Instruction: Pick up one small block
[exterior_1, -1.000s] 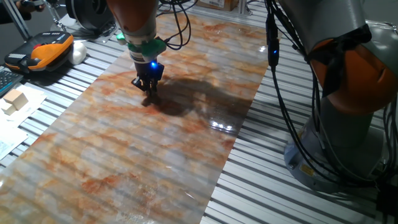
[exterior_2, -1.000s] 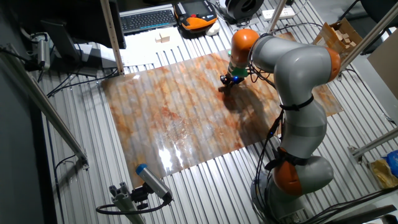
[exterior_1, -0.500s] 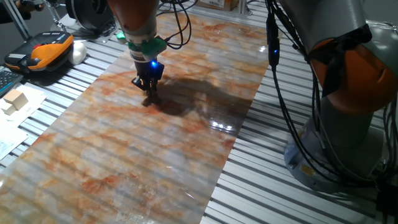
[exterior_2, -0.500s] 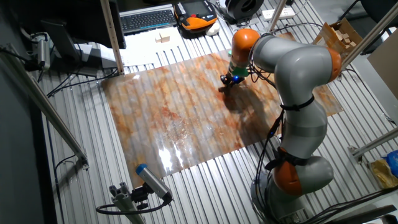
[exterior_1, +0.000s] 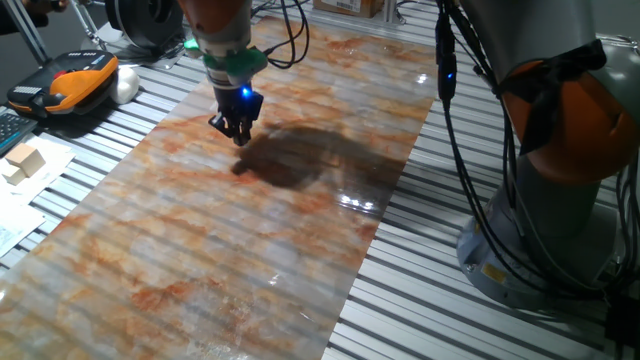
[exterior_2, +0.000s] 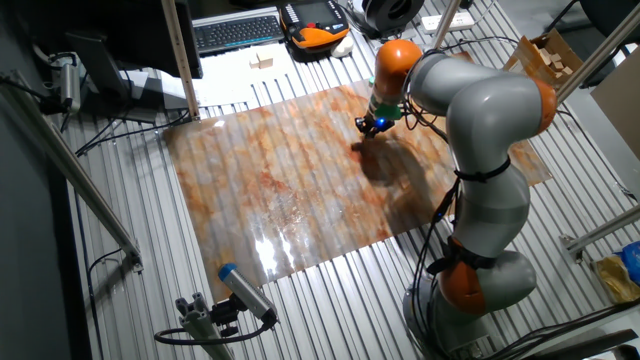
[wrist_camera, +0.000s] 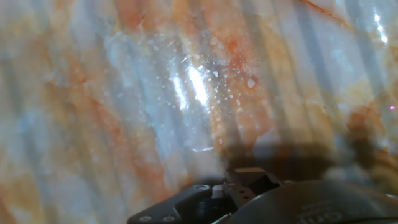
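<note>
Hanging just above the marbled tabletop (exterior_1: 200, 250), the pincer (exterior_1: 239, 137) looks clamped on the small block (wrist_camera: 245, 170), a tan sliver at six o'clock in the hand view, right at its tips.

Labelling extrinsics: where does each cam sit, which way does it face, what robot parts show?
One fixed view: raised at the sheet's end, away from the arm's base, facing the gripper over the marbled sheet.
The other fixed view: high, opposite side, whole arm visible.
Hand view: faces down at the sheet; gripper body only.
Both fixed views share gripper and sheet.
</note>
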